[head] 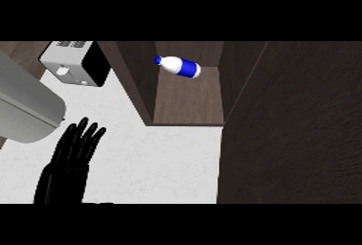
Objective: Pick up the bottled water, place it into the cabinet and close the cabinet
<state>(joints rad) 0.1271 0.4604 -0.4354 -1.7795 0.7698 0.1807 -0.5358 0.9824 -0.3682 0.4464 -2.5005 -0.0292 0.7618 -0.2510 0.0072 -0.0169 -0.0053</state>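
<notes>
The bottled water [178, 66], white with a blue label, lies on its side inside the dark wooden cabinet [189, 110], near the back of its floor. The cabinet door [297, 129] fills the right side of the view as a large dark wood panel, swung open beside the compartment. My left hand [71, 158] shows at the lower left over the white counter, fingers straight and pointing up, holding nothing. It is well apart from the cabinet and the bottle. My right hand shows nowhere.
A white and black toaster [74, 62] stands at the upper left on the white marble counter [163, 162]. A large grey rounded shape [25, 105] covers the left edge.
</notes>
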